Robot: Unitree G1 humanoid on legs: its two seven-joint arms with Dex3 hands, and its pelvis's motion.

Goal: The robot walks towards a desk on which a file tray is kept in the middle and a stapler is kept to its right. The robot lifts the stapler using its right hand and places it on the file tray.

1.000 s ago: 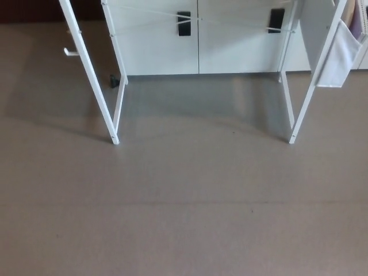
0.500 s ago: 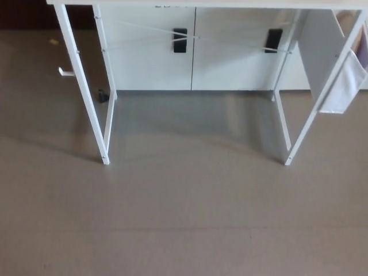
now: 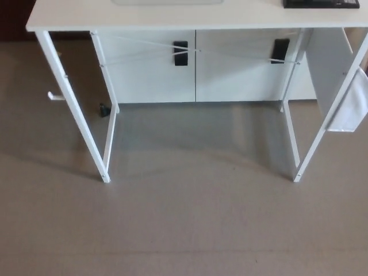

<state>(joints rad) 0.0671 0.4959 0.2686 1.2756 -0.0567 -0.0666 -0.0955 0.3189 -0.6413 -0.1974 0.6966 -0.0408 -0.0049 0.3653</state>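
Barely showing, a flat black stapler [image 3: 319, 3] sits on the white desk [image 3: 75, 20] — hands, fingers out of view

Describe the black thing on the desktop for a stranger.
Find the white desk across the picture's top. At its right end lies a flat black object, cut off by the upper edge. It is the desktop's only dark thing; the pale tray sits mid-desk.

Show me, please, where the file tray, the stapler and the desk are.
file tray [image 3: 167, 2]: head view, its near edge at the picture's top.
stapler [image 3: 319, 3]: head view, the black strip showing, top right.
desk [image 3: 172, 20]: head view, bare top near the front edge.
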